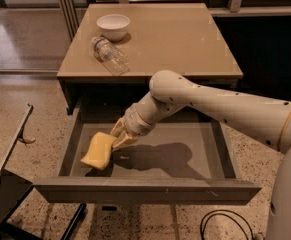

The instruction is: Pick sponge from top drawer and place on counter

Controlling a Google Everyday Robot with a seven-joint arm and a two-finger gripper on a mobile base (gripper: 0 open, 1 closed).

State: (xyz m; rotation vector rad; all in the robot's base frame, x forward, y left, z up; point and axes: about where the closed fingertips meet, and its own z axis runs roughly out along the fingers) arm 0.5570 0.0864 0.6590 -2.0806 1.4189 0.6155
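The pale-yellow sponge (99, 151) is tilted, its upper right end pinched in my gripper (119, 138), its lower end near the drawer floor at the left. My gripper is shut on it, reaching down into the open top drawer (190, 156) from the right. The drawer is pulled out beneath the tan counter (175, 39), its long front panel (145, 190) toward the camera.
A white bowl (113, 26) and a clear plastic bottle (109, 55) lying on its side are on the counter's left part. A dark frame (10, 159) stands on the floor at the left. A black cable (225, 224) lies on the floor by my base.
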